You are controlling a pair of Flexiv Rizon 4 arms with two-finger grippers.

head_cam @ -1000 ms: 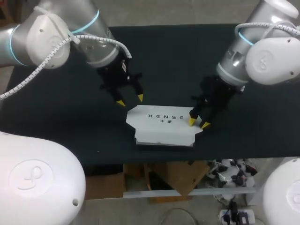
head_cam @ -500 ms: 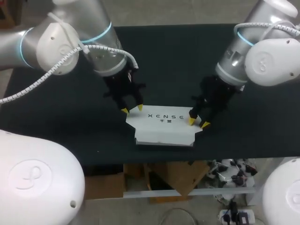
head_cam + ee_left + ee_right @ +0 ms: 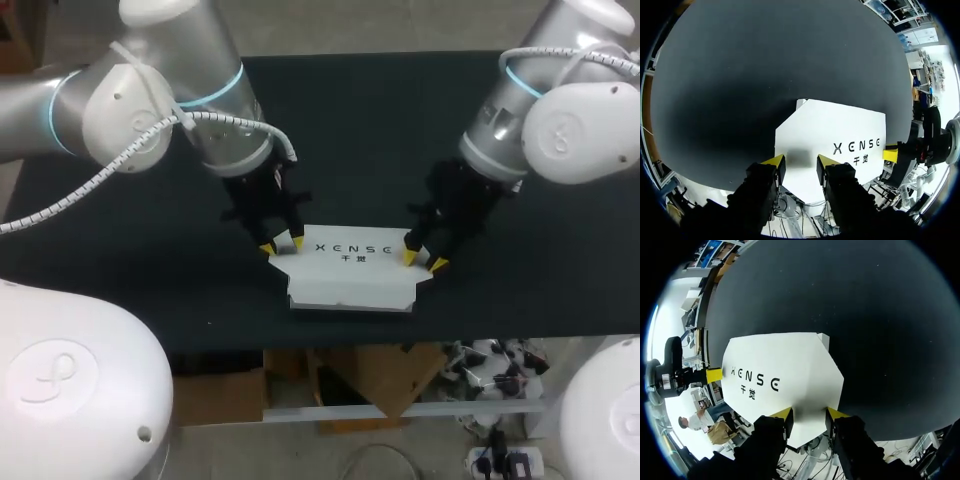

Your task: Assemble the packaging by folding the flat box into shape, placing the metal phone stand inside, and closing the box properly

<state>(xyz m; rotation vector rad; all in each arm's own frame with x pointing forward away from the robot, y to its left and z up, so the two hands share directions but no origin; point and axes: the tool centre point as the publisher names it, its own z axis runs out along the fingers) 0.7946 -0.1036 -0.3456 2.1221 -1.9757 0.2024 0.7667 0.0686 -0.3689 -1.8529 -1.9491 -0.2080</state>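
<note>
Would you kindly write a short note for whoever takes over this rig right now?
Left end effector: open, tips at the left end of the box.
Right end effector: open, tips at the box's right end.
Box: lies low on the table near its front edge, printed face up. No phone stand in view.
Done: cannot tell how far the folding has got.
Left: finish the folding, put the stand in, close the box.

Left arm (image 3: 130, 100), right arm (image 3: 560, 110): silver-white, bulbous joints, pale blue rings. Left pincer (image 3: 282, 244), right pincer (image 3: 424, 262): black, yellow-tipped. White coiled cable (image 3: 70, 192) behind left pincer.
</note>
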